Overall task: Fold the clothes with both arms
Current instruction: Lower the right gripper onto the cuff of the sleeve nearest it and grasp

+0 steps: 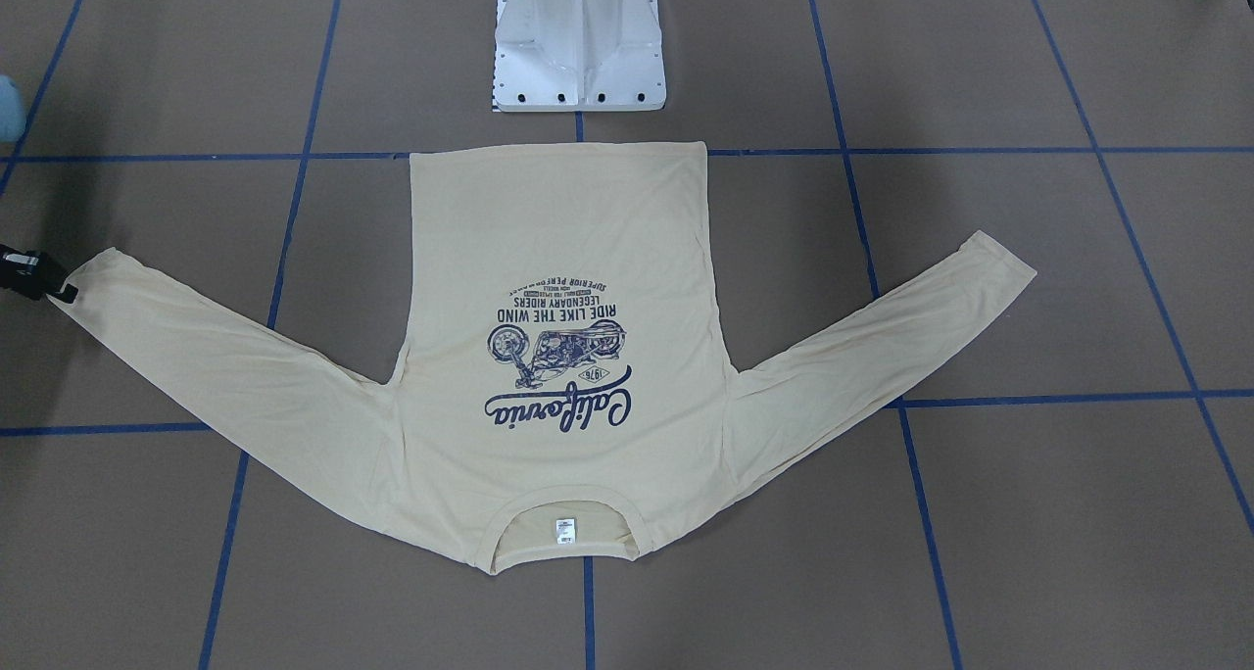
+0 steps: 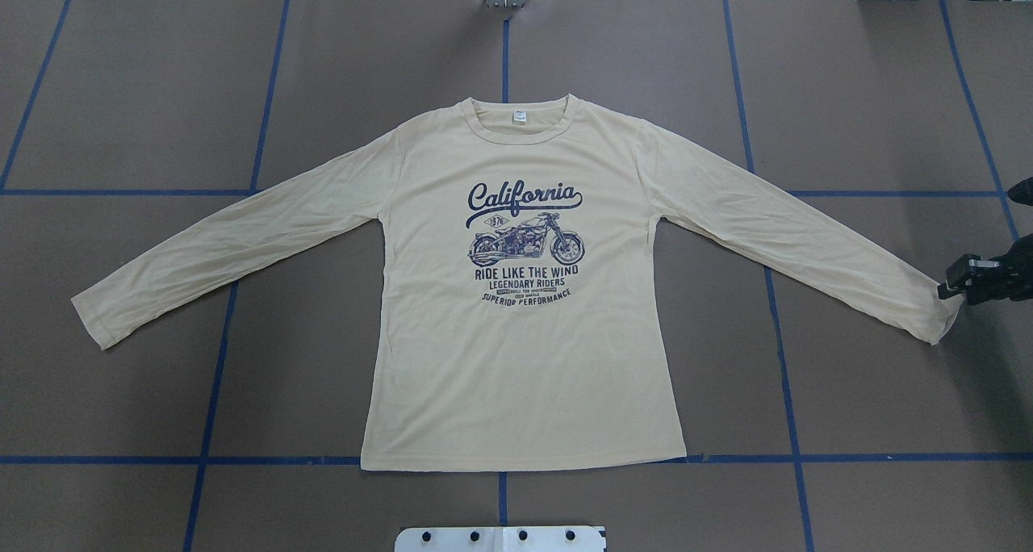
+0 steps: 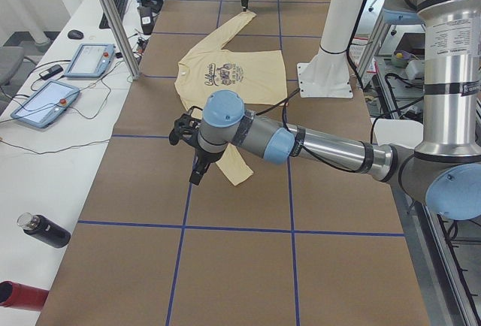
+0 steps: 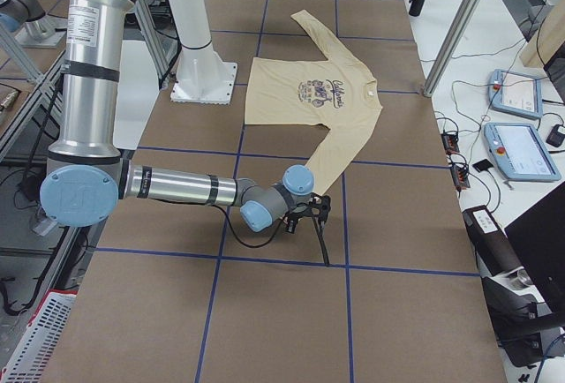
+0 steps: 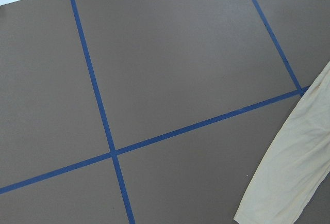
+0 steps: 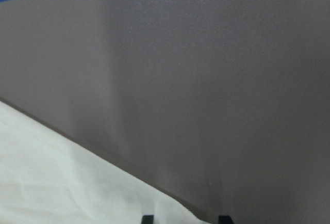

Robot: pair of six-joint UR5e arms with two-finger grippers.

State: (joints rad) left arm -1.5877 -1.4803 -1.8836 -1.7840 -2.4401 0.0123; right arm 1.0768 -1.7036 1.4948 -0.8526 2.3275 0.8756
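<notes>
Nearest the overhead camera sat the white pedestal base (image 2: 500,538), at the near edge of the brown counter (image 2: 161,92) with its blue tape grid. Just beyond it lay the hem of the pale cream-yellow shirt (image 2: 516,358). The shirt was spread flat in the middle of the counter with its navy motorcycle print (image 2: 524,241) facing up. Its collar pointed away from the robot, and both long sleeves were stretched out and angled back toward the robot.

The right tool (image 2: 948,288) was low at the right sleeve's cuff (image 2: 936,314). In its wrist view the two fingertips (image 6: 148,218) stood apart, not pinching, with the cloth edge reaching in between them. The left tool (image 3: 195,178) hung above the left sleeve's cuff (image 2: 93,318), well clear of the cloth. It showed only in a side view, but it was spread wide open.

The shirt looked thin, light and limp. It would likely sag from any single pinch, and it could drag or wrinkle on the counter rather than slide cleanly. The cuffs seemed the natural first holds, then the shoulders or hem corners. Each pinch would need to catch both layers.

No container formed part of the task. A black bottle (image 3: 45,230) and a red one (image 3: 15,296) lay on the white side counter (image 3: 45,183). What was inside them could not be seen.
</notes>
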